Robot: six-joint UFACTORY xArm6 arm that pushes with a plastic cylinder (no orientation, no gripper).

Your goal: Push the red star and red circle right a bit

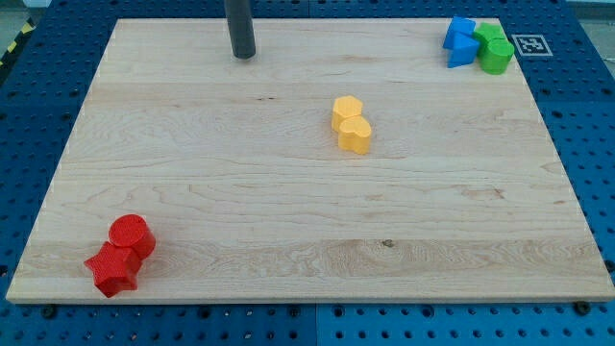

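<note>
The red circle [132,236] and the red star [113,270] sit touching each other near the board's bottom left corner, the star below and left of the circle. My tip [243,54] rests on the board near the view's top, left of centre, far above and to the right of both red blocks.
Two yellow blocks [351,124] sit touching near the board's centre. Blue blocks [460,42] and green blocks [494,48] cluster at the top right corner. The wooden board [307,221] lies on a blue pegboard; a marker tag [529,44] is at the top right.
</note>
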